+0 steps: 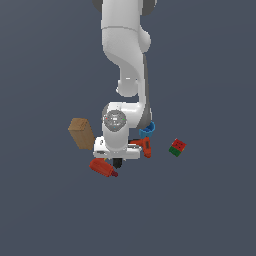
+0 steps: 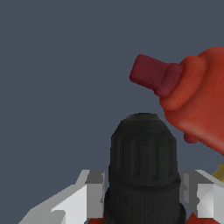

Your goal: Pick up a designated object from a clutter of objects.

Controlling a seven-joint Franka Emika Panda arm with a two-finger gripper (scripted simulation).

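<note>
A plain slate-blue surface (image 1: 45,215) is seen across the whole exterior view, flat and even in tone. Its widest bare stretches are found toward 6, 9 and 3 o'clock of the picture's middle. In the wrist view the same matte slate-blue surface (image 2: 57,65) is shown as the backdrop.

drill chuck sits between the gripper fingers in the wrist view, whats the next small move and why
Probably close the gripper on the drill. In the wrist view its black chuck sits between the two pale fingers, one on each side, so the straddle looks set. The red bottle lies close beside the chuck, so close without sliding sideways. Whether the pads touch yet is unclear.
</note>
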